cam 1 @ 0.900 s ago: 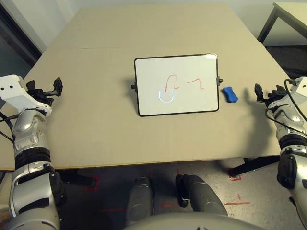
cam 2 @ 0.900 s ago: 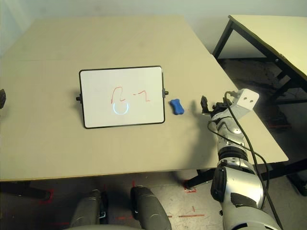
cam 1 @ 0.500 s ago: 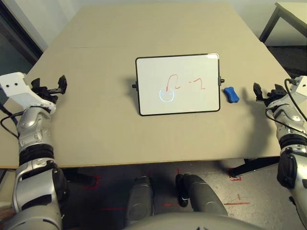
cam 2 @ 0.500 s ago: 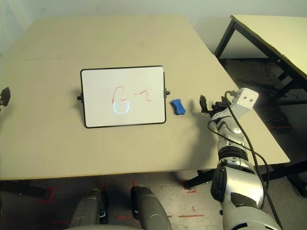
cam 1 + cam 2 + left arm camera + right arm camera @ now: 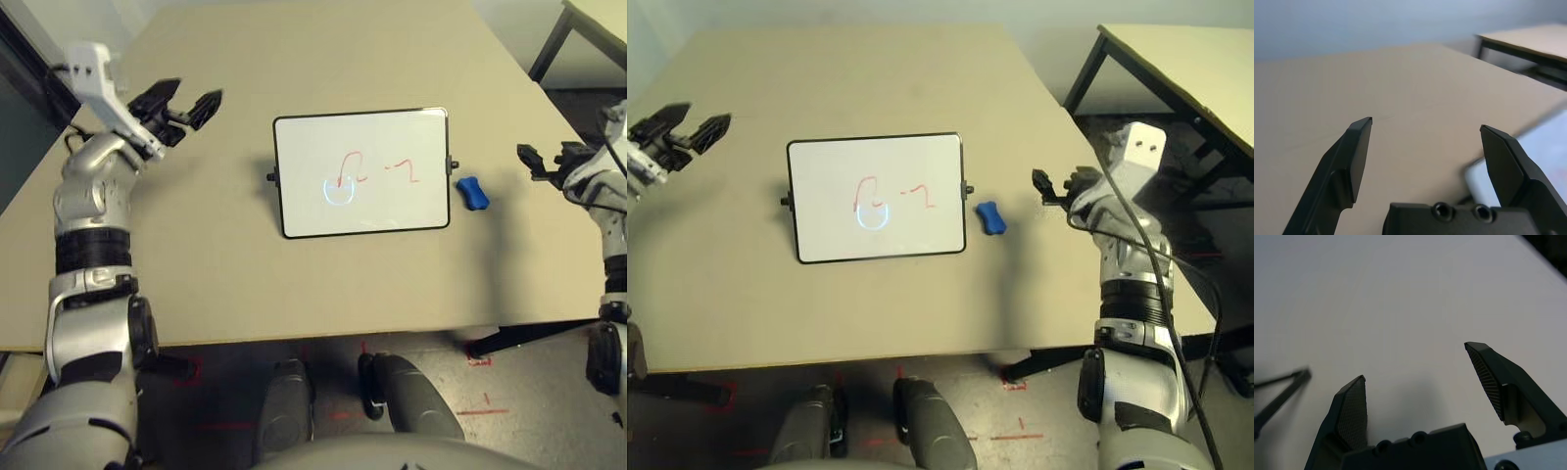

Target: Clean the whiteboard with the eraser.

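As seen in the left eye view, the whiteboard [image 5: 361,172] stood tilted at mid-surface [image 5: 216,264] with red scribbles on it, and the eraser [image 5: 471,193] lay just beside its right edge, apart from the frame. The left end effector [image 5: 186,103] was raised left of the board, jaws apart and empty.

In the right eye view, the right end effector [image 5: 1056,186] was held near the eraser on its outer side, with bare surface between them.

In the left wrist view, the fingers [image 5: 1354,156] were spread wide, a board corner [image 5: 1508,169] beyond them.

In the right wrist view, the ribbed pads [image 5: 1352,413] were parted over bare surface.

The eraser was judged light and fairly firm, best taken across its long sides. The thin board was judged liable to slide, so bracing its frame was advisable.
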